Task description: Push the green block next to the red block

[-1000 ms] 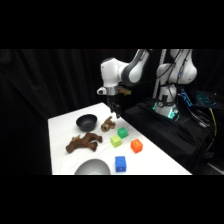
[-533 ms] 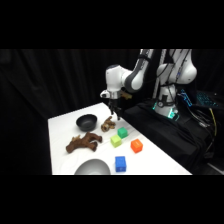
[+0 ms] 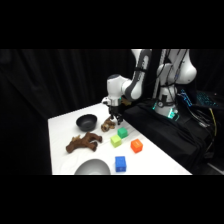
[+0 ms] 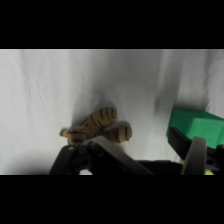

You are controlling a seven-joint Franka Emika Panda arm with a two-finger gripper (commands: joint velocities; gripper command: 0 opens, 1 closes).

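The green block (image 3: pixel 122 132) sits on the white surface (image 3: pixel 65 125), just under the pincer (image 3: pixel 119 119). In the wrist view the green block (image 4: pixel 197 125) shows at the right, close beside one pincer finger (image 4: pixel 195 155). The pincer is apart.

Just in front of the green block is a lime block (image 3: pixel 116 141). They are very near each other, and I cannot tell if they touch. The red block (image 3: pixel 136 145) is near the green block, a little more to the front and right, with a gap between them. A blue block (image 3: pixel 120 163) lies further to the front, well apart from the green block.

Just left of the green block is a small brown striped toy (image 3: pixel 107 124). In the wrist view this toy (image 4: pixel 97 127) lies on its side. A bigger brown toy (image 3: pixel 82 143) lies further left and to the front.

A black bowl (image 3: pixel 86 121) stands left of the green block, past the small toy. I cannot see anything in it. A grey bowl (image 3: pixel 92 168) sits at the front edge, next to the blue block. Its inside is hard to see.
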